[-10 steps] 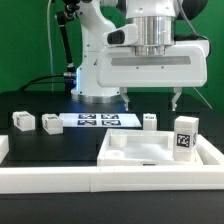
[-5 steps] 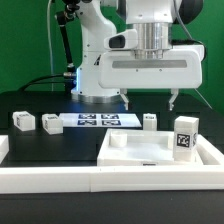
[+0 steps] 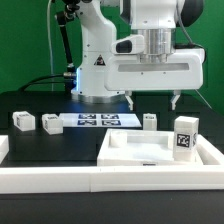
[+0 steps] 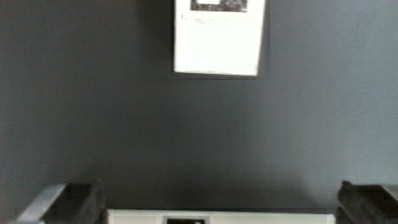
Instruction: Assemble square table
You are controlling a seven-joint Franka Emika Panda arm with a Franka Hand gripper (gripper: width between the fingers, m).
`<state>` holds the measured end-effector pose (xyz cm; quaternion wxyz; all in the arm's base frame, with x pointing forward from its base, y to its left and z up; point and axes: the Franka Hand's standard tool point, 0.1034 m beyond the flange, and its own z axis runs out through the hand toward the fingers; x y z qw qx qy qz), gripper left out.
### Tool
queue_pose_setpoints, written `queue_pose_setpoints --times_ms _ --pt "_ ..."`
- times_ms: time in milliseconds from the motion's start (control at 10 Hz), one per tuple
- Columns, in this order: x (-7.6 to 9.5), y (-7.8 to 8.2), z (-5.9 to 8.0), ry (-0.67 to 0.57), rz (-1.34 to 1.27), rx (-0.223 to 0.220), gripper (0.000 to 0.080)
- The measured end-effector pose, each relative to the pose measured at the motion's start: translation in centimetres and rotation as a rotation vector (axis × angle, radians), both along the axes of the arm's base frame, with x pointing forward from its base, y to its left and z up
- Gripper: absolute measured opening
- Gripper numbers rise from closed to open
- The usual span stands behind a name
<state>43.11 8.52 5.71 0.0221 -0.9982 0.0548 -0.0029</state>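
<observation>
The white square tabletop [image 3: 150, 152] lies at the front right, against the low rail. Three small white leg blocks stand on the black table: two on the exterior view's left [image 3: 22, 120] [image 3: 50, 124] and one [image 3: 149, 122] just behind the tabletop. A taller tagged leg [image 3: 185, 136] stands on the tabletop's right corner. My gripper [image 3: 155, 100] hangs open above the tabletop's far edge, holding nothing. In the wrist view the gripper [image 4: 222, 203] has its dark fingers [image 4: 71, 200] wide apart. A white edge with a dark tag [image 4: 196, 215] shows low between them.
The marker board [image 3: 100, 120] lies flat behind the leg blocks. A long low white rail [image 3: 60, 180] runs along the table's front. The robot's base [image 3: 95, 70] stands at the back.
The wrist and hand have shifted slightly towards the robot's base. The fingers stay wide apart, and no part on the table has moved.
</observation>
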Motion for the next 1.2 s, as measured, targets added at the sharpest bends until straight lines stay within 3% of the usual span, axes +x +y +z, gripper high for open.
queue_pose_setpoints --times_ms 400,700,1200 --pt "-0.2 0.6 -0.1 0.020 0.017 0.003 0.0649" --pt "-0.1 0.1 0.0 0.248 0.034 0.025 0.0649" --pt "-1.0 0.9 -0.4 0.588 0.054 0.050 0.0649"
